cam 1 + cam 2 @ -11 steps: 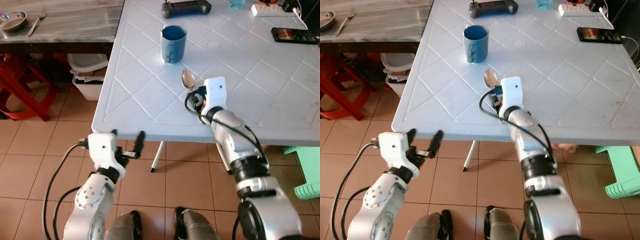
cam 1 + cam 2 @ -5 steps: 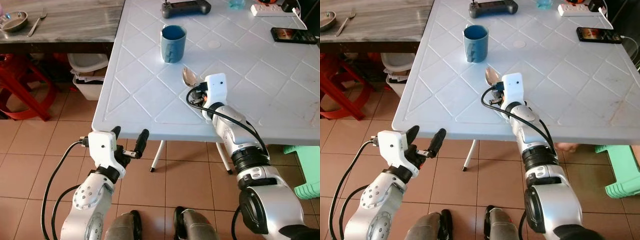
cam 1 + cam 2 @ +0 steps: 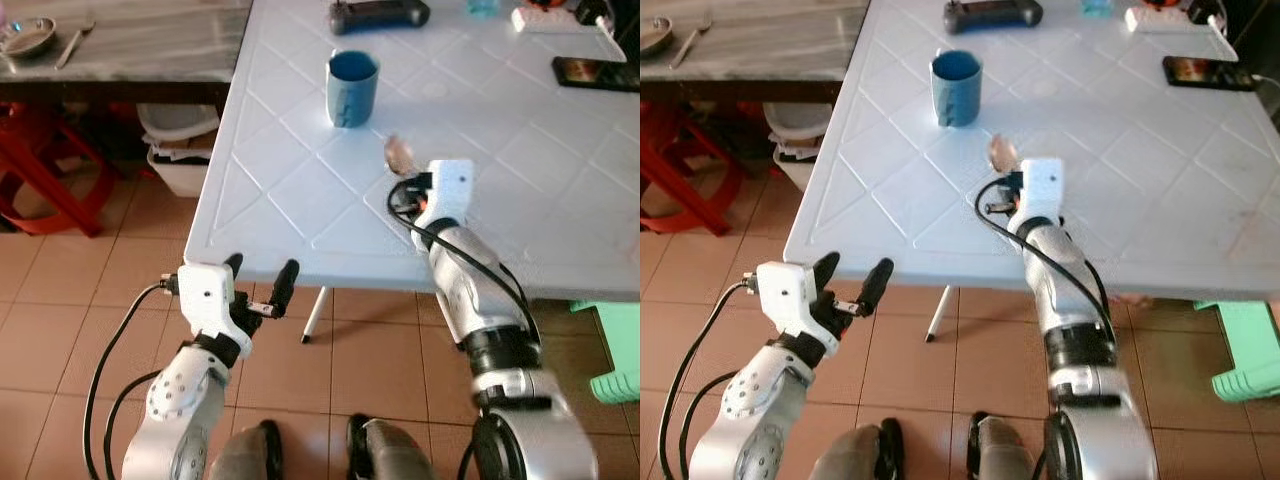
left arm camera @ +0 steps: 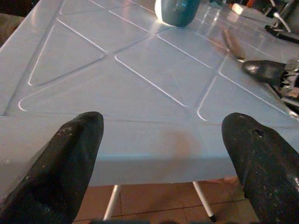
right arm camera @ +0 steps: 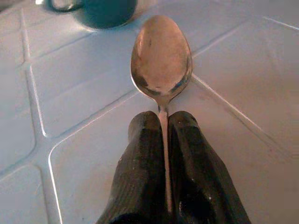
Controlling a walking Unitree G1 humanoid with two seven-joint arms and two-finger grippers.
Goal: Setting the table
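Above the white table (image 3: pixel 300 190), the right gripper (image 5: pixel 163 135) pinches a spoon (image 5: pixel 161 56) by its handle, bowl pointing away toward the blue mug (image 3: pixel 352 88). Left gripper (image 3: pixel 258 283) hangs wide open, empty.

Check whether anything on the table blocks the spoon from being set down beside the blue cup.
Nothing visible does. The right gripper is shut on the spoon, bowl pointing toward the cup, with only bare table between them. The left gripper hangs open in front of the table edge.
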